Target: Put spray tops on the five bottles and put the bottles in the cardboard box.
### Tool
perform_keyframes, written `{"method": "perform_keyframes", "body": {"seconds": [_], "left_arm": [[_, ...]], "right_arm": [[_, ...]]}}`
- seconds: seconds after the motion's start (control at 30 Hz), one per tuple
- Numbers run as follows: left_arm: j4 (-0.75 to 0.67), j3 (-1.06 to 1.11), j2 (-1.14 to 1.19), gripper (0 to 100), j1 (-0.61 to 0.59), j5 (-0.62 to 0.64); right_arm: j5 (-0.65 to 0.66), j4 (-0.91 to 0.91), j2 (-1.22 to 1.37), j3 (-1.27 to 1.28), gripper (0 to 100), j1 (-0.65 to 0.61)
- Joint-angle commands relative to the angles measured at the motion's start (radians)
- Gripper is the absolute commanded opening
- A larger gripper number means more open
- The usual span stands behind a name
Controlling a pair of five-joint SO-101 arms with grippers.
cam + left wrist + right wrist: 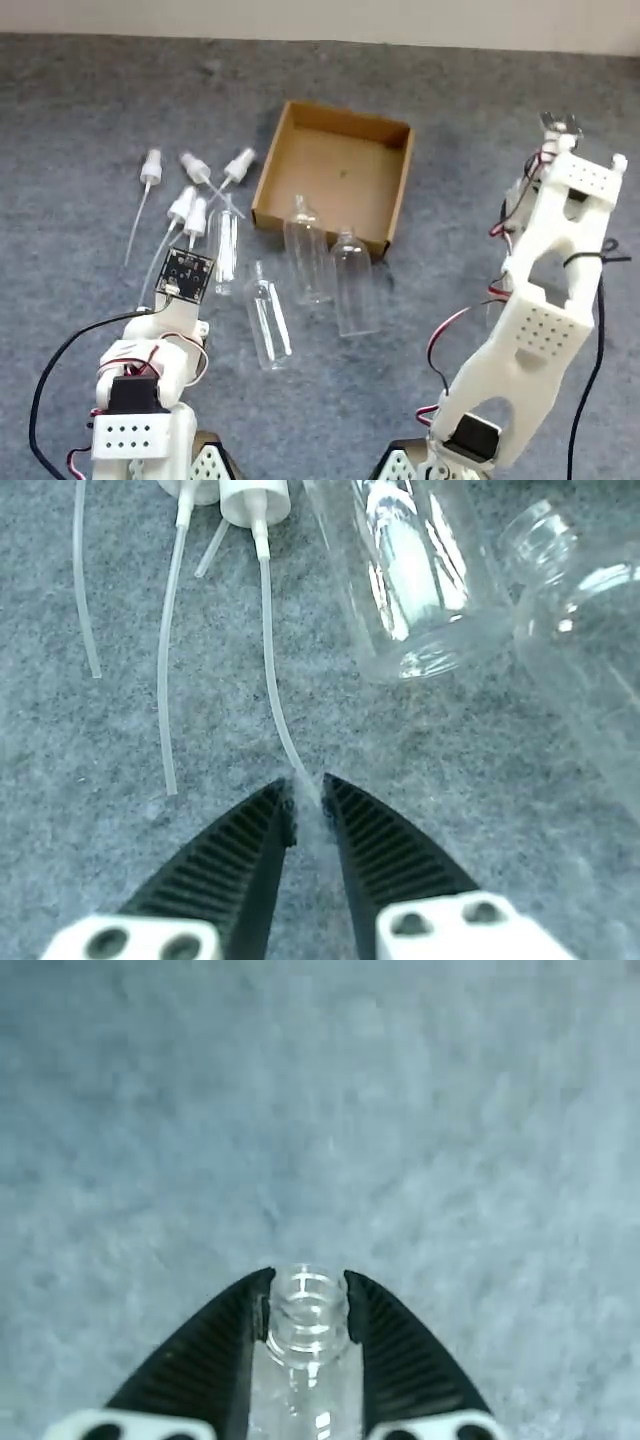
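Clear plastic bottle [307, 1325] is pinched by its threaded neck in the right end effector [307, 1282]. The jaws are closed snug on it, with grey bench [320, 1110] past the tips. The left end effector [308, 786] sits low over the bench, jaws just a crack apart. The thin tube end of a spray top [252, 498] lies right between its tips. A second bottle [410, 580] lies just ahead of it, and the box [340, 170] is farther out beyond that.
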Motion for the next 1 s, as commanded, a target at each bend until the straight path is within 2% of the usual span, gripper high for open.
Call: {"method": "perform_keyframes", "body": {"seconds": [0.0, 0.13, 0.3, 0.43, 0.53, 0.83, 0.97], "left_arm": [[0.005, 0.027, -0.008, 1, -0.010, 0.006], [0.005, 0.027, -0.007, 1, -0.010, 0.006], [0.005, 0.027, -0.007, 1, -0.010, 0.006], [0.005, 0.027, -0.007, 1, -0.010, 0.006], [0.005, 0.027, -0.007, 1, -0.010, 0.006], [0.005, 0.027, -0.007, 1, -0.010, 0.006], [0.005, 0.027, -0.007, 1, -0.010, 0.006]], "right_arm": [[0.060, 0.101, 0.018, -0.110, 7.3, -0.036], [0.071, 0.117, 0.048, -0.110, 20.5, -0.038], [0.071, 0.134, 0.022, -0.133, 27.2, -0.059], [0.071, 0.239, -0.025, -0.163, 27.6, -0.068], [0.068, 0.243, -0.067, -0.147, 27.6, -0.071], [0.068, 0.234, -0.292, 0.119, 27.5, -0.074], [0.066, 0.120, -0.355, 0.328, 27.5, -0.099]]}}
